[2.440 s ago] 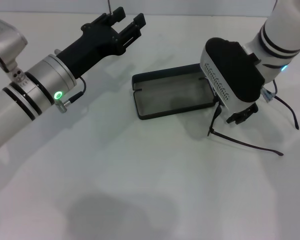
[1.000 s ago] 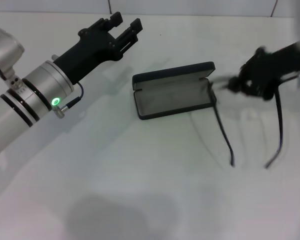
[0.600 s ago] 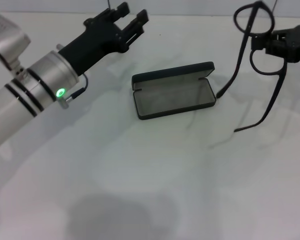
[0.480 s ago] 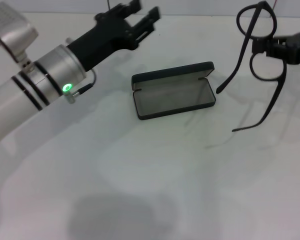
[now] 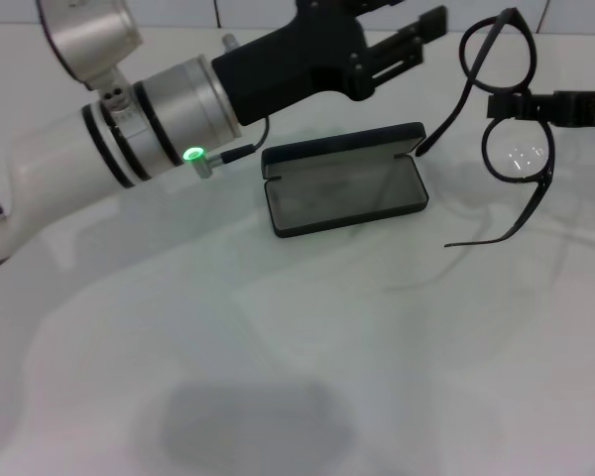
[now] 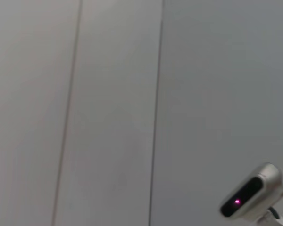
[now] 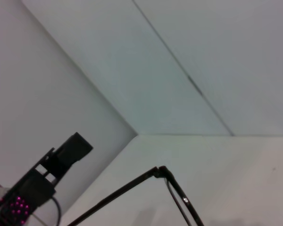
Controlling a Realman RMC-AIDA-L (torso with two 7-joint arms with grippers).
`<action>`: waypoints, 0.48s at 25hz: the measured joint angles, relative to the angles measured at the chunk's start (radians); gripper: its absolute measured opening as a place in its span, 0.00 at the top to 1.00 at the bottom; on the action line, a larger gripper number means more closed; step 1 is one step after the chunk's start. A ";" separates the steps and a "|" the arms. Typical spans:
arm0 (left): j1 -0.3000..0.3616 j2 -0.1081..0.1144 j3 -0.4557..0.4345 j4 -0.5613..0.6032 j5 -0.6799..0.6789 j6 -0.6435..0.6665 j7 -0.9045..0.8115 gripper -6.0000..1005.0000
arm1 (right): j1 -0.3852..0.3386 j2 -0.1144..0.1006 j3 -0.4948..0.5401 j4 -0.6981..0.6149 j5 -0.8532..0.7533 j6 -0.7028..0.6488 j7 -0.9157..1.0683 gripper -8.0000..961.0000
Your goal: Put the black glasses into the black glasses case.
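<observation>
Right tool holds the glasses up, case waits open

Right tool (image 5: 563, 104) comes in from the right edge of the head view, pinching the black glasses (image 5: 511, 119) at the bridge and holding them in the air, well above the desk (image 5: 377, 377), temples unfolded and hanging toward the case. The black glasses case (image 5: 342, 190) lies open on the desk, its grey lining bare, off to the left of the glasses. Judging by this, the pickup is done; carrying over, lowering in and letting go are left. Left tool (image 5: 402, 45) hovers beyond the case's far edge with its fingers spread, holding nothing.

Only the head view shows the case. The right wrist view catches a temple and part of the frame (image 7: 177, 190), with the left tool farther off. The left wrist view shows just a wall and a small camera (image 6: 252, 193)
</observation>
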 joint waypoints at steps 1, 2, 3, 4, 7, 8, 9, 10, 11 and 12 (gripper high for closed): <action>-0.007 -0.001 0.006 0.000 0.000 0.000 0.001 0.46 | 0.004 0.000 -0.006 0.001 -0.001 -0.006 0.018 0.88; -0.014 -0.002 0.010 0.000 0.002 0.000 0.001 0.46 | 0.009 0.000 -0.012 0.001 -0.001 -0.013 0.039 0.88; -0.016 -0.002 0.013 0.000 0.002 0.000 0.001 0.46 | 0.011 0.000 -0.019 0.001 -0.001 -0.018 0.056 0.88; -0.020 -0.002 0.024 0.000 0.002 0.000 0.003 0.46 | 0.014 -0.001 -0.026 0.001 -0.001 -0.023 0.071 0.88; -0.030 -0.003 0.056 0.000 -0.005 0.001 0.011 0.46 | 0.017 -0.001 -0.039 0.002 0.000 -0.030 0.096 0.88; -0.033 -0.003 0.065 0.000 -0.006 0.002 0.012 0.46 | 0.017 0.000 -0.040 0.002 0.003 -0.031 0.103 0.88; -0.035 -0.003 0.072 0.000 -0.006 0.002 0.013 0.46 | 0.018 0.002 -0.040 0.002 0.007 -0.033 0.105 0.88; -0.037 -0.003 0.079 0.000 -0.006 0.002 0.013 0.46 | 0.018 0.003 -0.040 0.002 0.009 -0.035 0.107 0.88; -0.039 -0.003 0.085 0.000 -0.007 0.003 0.013 0.46 | 0.022 0.005 -0.040 0.002 0.011 -0.040 0.108 0.88; -0.042 -0.003 0.092 0.000 -0.007 0.002 0.013 0.46 | 0.025 0.006 -0.040 0.002 0.012 -0.044 0.108 0.88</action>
